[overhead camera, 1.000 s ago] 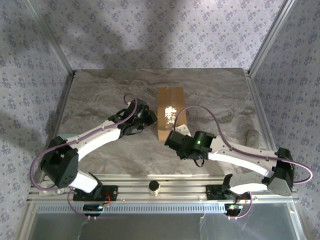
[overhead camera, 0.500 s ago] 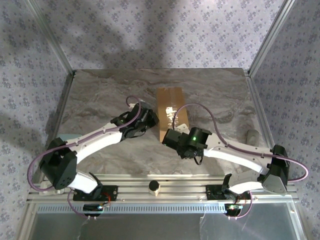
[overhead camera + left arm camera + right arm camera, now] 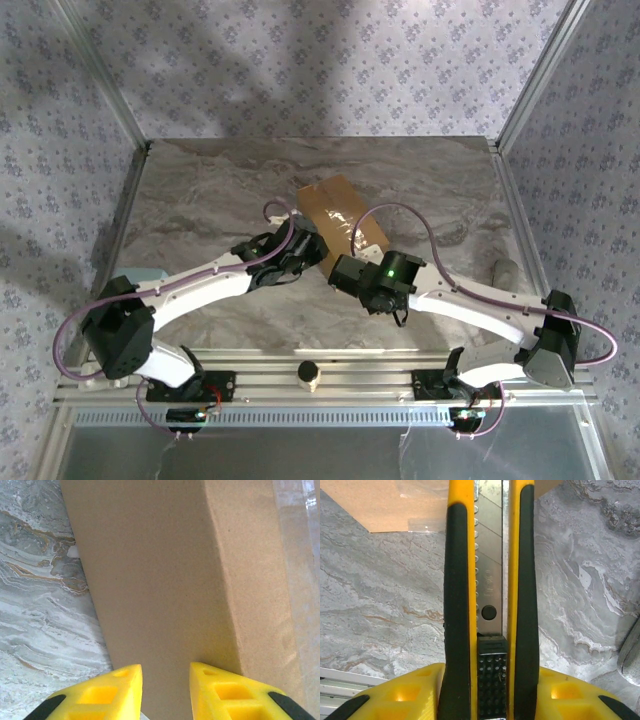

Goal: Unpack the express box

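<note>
I'm steadying the rectangular brown cardboard express box [image 3: 338, 212] with my partly closed left end effector [image 3: 165, 674] so the right end effector [image 3: 490, 692], clenching a yellow-and-black utility knife [image 3: 489, 575], can cut it.

Lab rig: aluminium frame [image 3: 260, 378], patterned backdrop [image 3: 320, 70], marble tabletop [image 3: 200, 190].

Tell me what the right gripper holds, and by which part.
The right gripper holds a utility knife by the rear end of its handle.
</note>
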You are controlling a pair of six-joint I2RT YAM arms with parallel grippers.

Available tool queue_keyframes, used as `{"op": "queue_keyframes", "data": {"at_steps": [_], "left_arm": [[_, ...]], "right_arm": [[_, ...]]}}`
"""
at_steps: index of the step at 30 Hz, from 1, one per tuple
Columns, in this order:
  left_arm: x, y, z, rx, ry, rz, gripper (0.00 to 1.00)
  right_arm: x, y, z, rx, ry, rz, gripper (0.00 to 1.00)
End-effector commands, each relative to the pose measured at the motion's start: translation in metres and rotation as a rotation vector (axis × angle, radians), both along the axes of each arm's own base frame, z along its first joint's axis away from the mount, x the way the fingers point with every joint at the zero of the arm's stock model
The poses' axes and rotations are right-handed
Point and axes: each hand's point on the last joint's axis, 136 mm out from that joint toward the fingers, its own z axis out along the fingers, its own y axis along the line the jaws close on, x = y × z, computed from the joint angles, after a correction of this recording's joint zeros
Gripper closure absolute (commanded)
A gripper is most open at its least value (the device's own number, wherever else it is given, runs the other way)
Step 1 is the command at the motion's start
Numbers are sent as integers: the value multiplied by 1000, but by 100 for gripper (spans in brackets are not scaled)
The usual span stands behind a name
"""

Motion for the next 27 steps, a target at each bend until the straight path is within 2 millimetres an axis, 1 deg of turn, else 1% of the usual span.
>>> {"op": "queue_keyframes", "data": {"at_steps": [1, 2, 6, 8, 11, 15, 18, 24, 27], "left_arm": [[-40, -69, 17, -168, 49, -243, 69], [-40, -69, 18, -172, 48, -241, 69], [-36, -71, 23, -182, 34, -231, 69], [-36, -71, 26, -181, 26, -234, 69], [-37, -64, 26, -143, 19, -235, 69], [-42, -43, 23, -42, 12, -239, 68], [-44, -25, 23, 34, 1, -237, 67], [-50, 8, 20, 149, 2, -237, 62], [-47, 29, 21, 190, 8, -216, 62]], "right_arm": [[4, 92, 27, 328, -56, 204, 100], [1, 89, 17, 312, -41, 212, 100], [-4, 89, 9, 307, -23, 230, 100], [-4, 85, 5, 290, -22, 227, 100], [-1, 75, -1, 259, -25, 210, 100], [5, 57, -5, 225, -32, 178, 100], [11, 48, -3, 221, -45, 162, 100], [19, 41, 0, 215, -63, 163, 100], [23, 40, -1, 208, -69, 171, 100]]}}
